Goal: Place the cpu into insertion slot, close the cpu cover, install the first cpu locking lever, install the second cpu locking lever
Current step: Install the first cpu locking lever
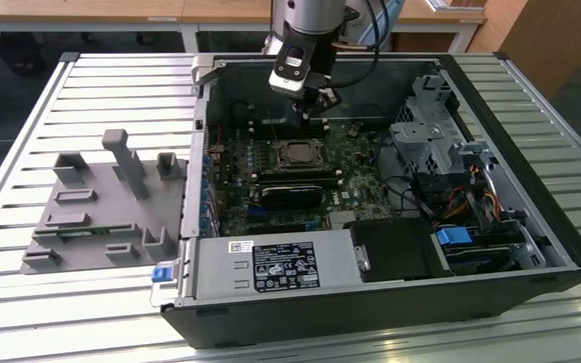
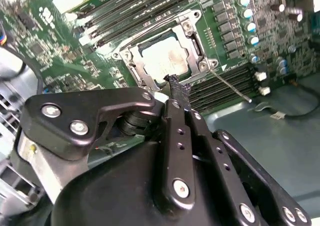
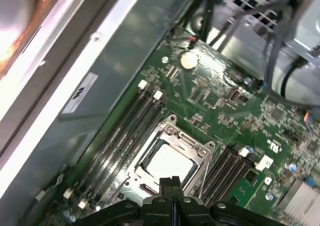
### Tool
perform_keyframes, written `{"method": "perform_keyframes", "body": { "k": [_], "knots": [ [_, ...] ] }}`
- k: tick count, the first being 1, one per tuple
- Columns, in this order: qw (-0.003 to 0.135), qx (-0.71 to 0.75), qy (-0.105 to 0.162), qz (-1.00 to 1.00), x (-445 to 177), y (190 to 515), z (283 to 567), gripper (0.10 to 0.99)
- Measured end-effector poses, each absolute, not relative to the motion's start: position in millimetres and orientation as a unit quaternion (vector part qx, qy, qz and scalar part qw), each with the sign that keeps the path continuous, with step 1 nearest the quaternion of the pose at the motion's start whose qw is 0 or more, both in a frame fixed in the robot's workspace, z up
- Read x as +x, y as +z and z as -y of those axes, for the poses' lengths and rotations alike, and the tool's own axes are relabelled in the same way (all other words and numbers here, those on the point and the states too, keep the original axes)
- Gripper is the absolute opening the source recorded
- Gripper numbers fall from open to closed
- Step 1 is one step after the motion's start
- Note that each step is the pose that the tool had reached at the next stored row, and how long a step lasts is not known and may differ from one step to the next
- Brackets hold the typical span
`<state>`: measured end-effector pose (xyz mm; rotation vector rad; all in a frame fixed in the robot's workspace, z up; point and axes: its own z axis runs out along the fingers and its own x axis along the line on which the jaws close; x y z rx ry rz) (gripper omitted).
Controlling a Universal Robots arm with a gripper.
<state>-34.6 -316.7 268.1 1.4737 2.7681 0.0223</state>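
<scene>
In the exterior view the arm points steeply down into the open computer case (image 1: 371, 306), with the end effector (image 1: 316, 102) low beside the cpu (image 1: 296, 155). In the second wrist view the fingers (image 2: 176, 86) are clenched together, empty, at the edge of the cpu cover (image 2: 196, 36). In the first wrist view the cover lies flat around the cpu.

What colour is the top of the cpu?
The cpu top is silver-grey; clearest in the second wrist view.
</scene>
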Motion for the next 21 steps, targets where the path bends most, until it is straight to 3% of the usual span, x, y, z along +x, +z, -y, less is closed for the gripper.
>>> {"method": "perform_keyframes", "body": {
  "k": [21],
  "knots": [
    [0.002,0.295,0.008,-0.956,-34.6,266.9,316.7,0.106]
  ]
}}
